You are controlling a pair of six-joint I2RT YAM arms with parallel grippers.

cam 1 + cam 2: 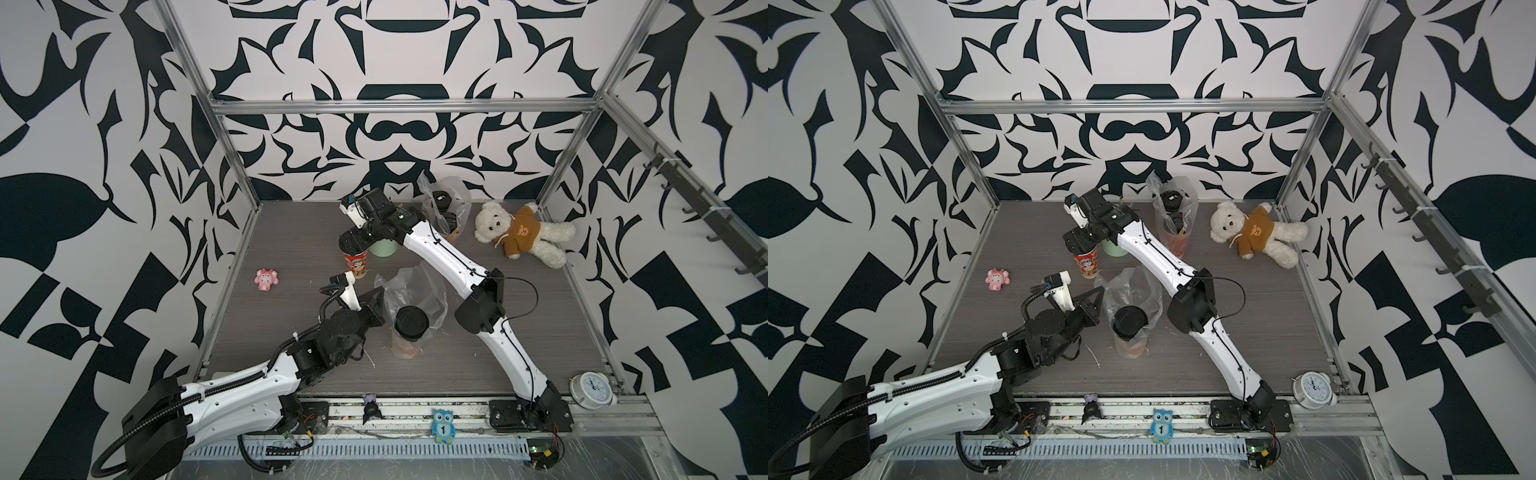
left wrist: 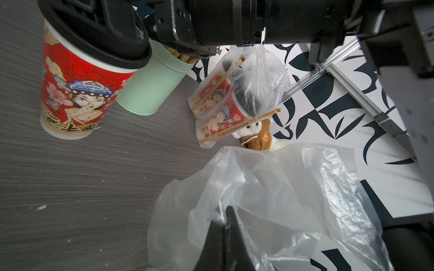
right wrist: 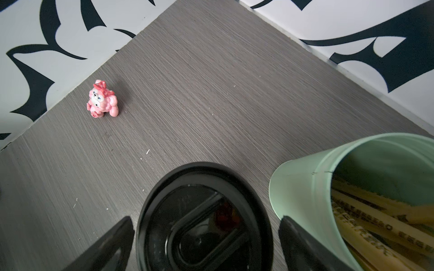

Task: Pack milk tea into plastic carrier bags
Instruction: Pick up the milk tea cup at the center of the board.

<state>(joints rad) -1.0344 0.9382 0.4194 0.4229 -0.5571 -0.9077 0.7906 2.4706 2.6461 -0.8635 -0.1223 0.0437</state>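
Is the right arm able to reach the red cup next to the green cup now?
Probably yes. The right gripper hangs open above the red cup, one finger on each side of its black lid. Only the mint-green cup stands close beside one finger.

In both top views the right arm point(image 1: 434, 245) hides the lid of the red cup point(image 1: 356, 266).
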